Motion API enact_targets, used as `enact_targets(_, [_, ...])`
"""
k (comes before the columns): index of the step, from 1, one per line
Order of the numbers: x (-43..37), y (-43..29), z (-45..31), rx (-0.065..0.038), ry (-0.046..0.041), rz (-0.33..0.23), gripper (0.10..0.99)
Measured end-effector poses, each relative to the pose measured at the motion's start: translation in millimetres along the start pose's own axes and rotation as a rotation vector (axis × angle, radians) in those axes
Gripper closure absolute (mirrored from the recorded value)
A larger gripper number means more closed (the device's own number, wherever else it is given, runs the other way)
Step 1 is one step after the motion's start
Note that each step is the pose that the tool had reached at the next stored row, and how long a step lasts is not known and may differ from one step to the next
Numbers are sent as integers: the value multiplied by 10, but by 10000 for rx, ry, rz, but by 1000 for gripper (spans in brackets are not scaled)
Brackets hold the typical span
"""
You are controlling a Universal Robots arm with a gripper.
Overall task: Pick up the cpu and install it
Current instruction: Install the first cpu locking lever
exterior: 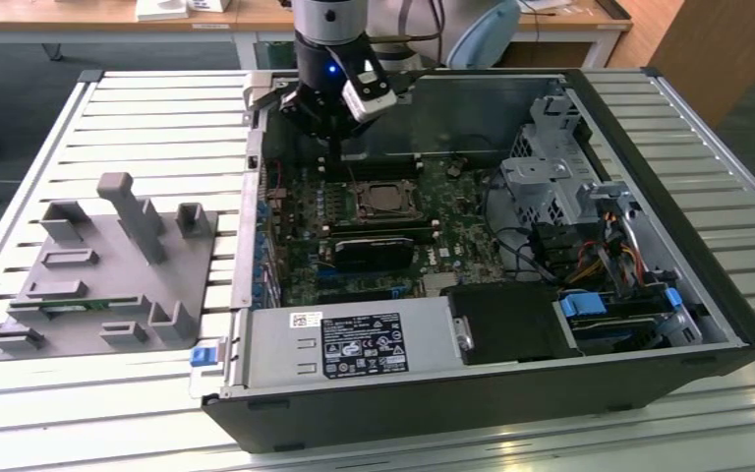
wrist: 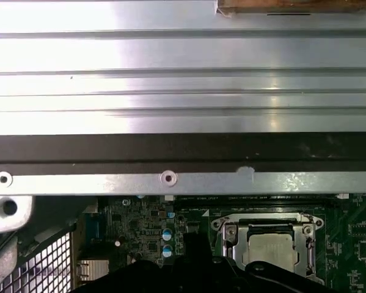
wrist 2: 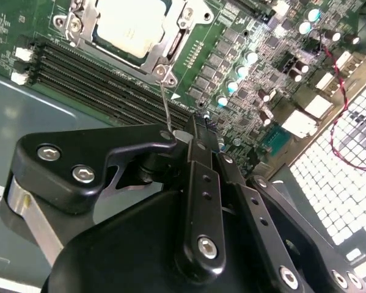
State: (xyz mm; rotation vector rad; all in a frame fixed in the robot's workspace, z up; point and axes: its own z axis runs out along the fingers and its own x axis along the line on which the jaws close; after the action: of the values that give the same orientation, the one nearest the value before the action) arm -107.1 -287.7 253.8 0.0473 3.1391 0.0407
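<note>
fig. open black desktop computer case [exterior: 692, 324] lying on its side on a slatted metal bench [exterior: 154, 128], green motherboard [exterior: 312, 265] facing up. the small flat square cpu with a shiny silver-grey metal top [wrist 2: 132, 24] already sits inside the dark metal-framed socket [wrist 2: 170, 52] near the middle of the board; it also appears in the first wrist view [wrist: 274, 247] and the exterior view [exterior: 380, 202]. the black gripper [exterior: 334, 147] hangs over the board near the case's far wall, just beyond the socket, with its fingers drawn together and nothing between them. a thin wire lever [wrist 2: 165, 104] stands up from the socket corner, close to the fingertips.

risk, as judged: the socket frame looks unlatched, so the chip could shift; a low sweep might snag the lever or scrape nearby capacitors [wrist 2: 250, 58].

labels: a white sticker and a black label on the grey power supply [exterior: 351, 344] carry print too small to read. a grey moulded fixture [exterior: 102, 285] rests near the bench's edge on the exterior view's left.
</note>
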Motion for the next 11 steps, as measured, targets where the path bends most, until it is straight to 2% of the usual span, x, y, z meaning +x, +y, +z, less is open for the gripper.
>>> enact_targets(4, [-32, 15, 1, 0, 1, -4, 980])
enact_targets(11, [-138, 19, 2, 0, 1, -5, 980])
